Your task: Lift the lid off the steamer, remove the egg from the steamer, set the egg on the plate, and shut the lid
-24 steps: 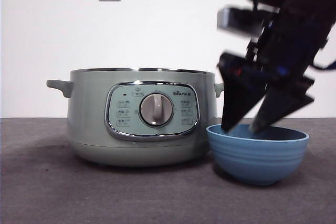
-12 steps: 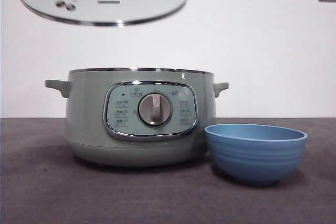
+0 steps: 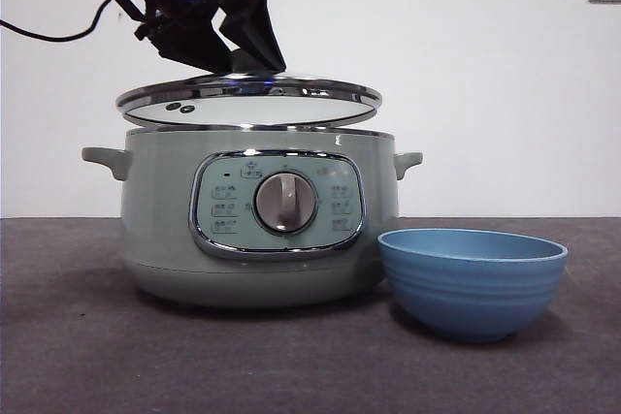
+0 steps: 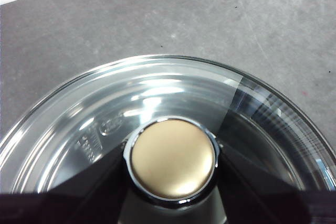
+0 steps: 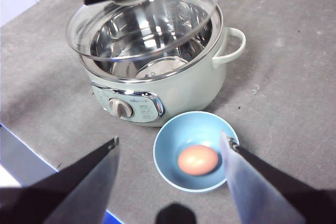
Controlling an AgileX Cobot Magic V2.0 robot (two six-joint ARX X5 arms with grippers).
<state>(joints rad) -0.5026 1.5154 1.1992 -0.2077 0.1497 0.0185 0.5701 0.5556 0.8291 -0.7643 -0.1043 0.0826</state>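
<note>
Glass lid (image 3: 248, 102) hangs just above the steamer (image 3: 254, 225), its knob clenched by the left end effector (image 3: 233, 50) for closing. Beside the steamer, the egg (image 5: 198, 160) lies in the plate (image 5: 173, 135); the right end effector (image 5: 170, 148) hovers released above.

The lid (image 3: 248, 102) is clear glass with a shiny chrome rim and a smooth satin knob (image 4: 173, 158). The steamer (image 3: 165, 230) has a glossy green shell and polished metal inside. The bowl (image 3: 473, 281) looks matt blue. The tabletop (image 3: 78, 356) is matt grey.
</note>
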